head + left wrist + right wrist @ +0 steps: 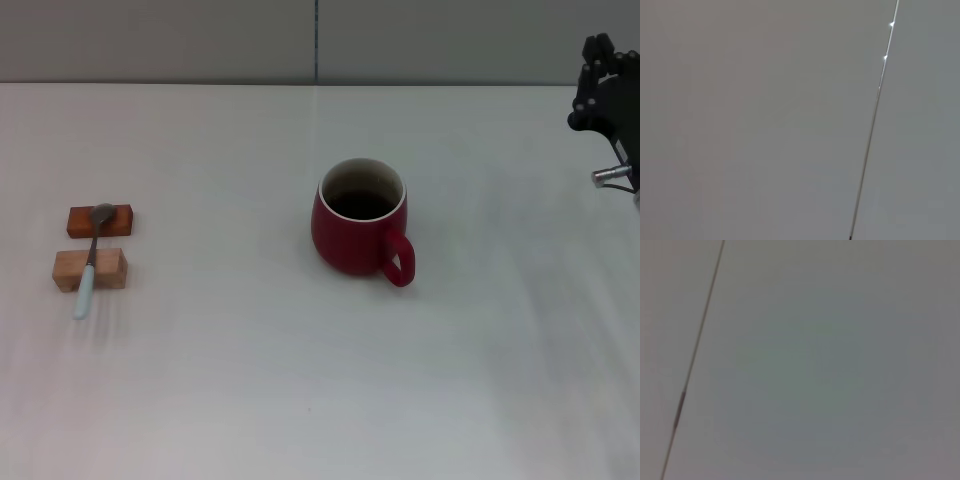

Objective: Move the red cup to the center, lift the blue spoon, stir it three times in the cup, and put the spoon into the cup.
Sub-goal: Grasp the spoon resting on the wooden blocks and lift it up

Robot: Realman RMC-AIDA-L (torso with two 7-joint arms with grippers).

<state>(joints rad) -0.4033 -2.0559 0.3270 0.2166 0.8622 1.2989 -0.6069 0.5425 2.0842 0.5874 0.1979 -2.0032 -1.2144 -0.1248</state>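
The red cup [358,228] stands upright near the middle of the white table, its loop handle [398,260] turned toward the front right and its inside dark. Far to the left lies the blue spoon [89,265]. Its grey bowl rests on a reddish wooden block [100,221], and its pale handle crosses a lighter block [90,269] toward the front. My right gripper [605,85] hangs raised at the far right edge of the head view, well away from the cup. The left gripper does not show in any view.
The white table [300,400] runs back to a grey wall with a vertical seam [316,40]. Both wrist views show only grey wall and a seam line [870,135].
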